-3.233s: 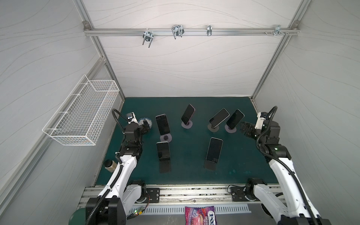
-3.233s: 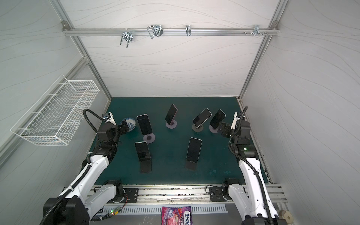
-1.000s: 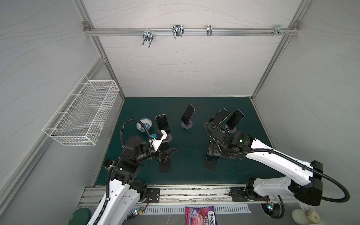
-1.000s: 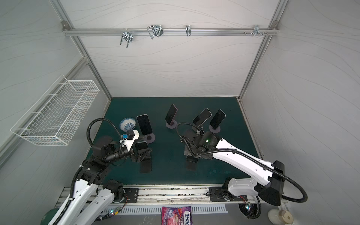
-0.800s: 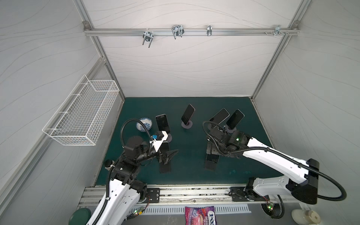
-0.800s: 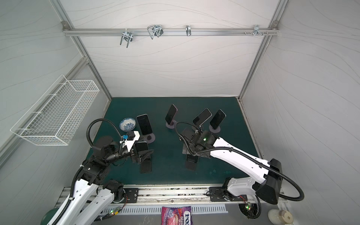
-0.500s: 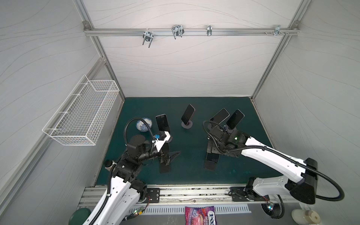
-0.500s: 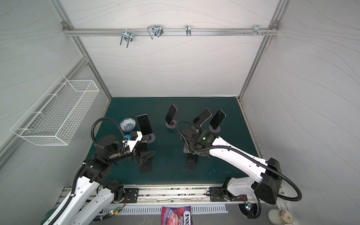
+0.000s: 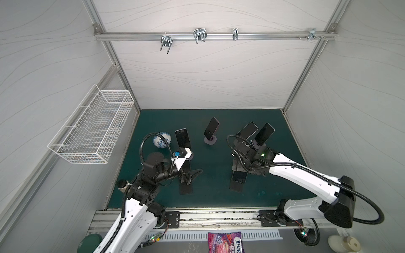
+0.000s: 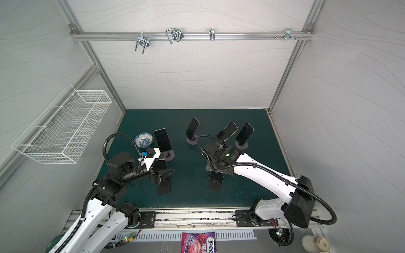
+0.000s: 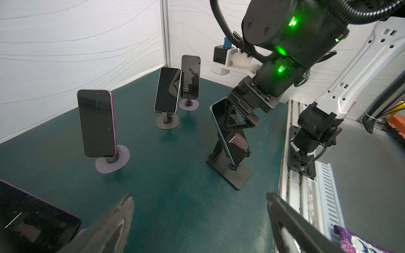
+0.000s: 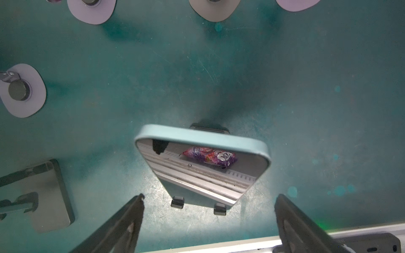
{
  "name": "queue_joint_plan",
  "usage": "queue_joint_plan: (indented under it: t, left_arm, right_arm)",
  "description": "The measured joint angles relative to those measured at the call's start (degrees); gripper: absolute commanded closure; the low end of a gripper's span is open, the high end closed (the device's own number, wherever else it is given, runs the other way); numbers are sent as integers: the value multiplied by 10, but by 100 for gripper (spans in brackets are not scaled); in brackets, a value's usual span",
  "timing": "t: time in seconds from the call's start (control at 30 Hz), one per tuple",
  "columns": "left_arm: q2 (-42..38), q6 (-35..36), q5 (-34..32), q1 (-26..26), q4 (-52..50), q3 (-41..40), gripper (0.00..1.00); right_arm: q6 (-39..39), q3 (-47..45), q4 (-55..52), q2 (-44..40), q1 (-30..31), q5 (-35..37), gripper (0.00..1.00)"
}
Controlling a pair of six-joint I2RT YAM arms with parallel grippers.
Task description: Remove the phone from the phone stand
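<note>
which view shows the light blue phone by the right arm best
The right wrist view: the light blue phone sits whole and central, framed by the open fingers. The left wrist view shows it obliquely, partly behind a finger. In both top views the right arm hides most of it.

Pale-blue phone (image 12: 202,173), glossy dark screen, leaning back on black flat-based stand (image 11: 237,178)

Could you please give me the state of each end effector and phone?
Left end effector: open, empty.
Right end effector: open, flanking the light blue phone.
Light blue phone: leaning on black stand, ungripped.
Front purple phone: on black stand, ungripped.
Left rear phone: propped on round stand.
Middle rear phone: propped on round stand.
Silver-edged phone: propped on round stand.
Far-right phone: propped on round stand.
</note>
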Motion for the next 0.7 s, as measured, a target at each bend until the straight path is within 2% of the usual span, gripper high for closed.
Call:
queue_joint_plan:
  t: [0.7]
  left_arm:
    - [-24,8,-26,0,2,-11,5]
  right_arm:
    - [0,0,26,21,-11,11,9]
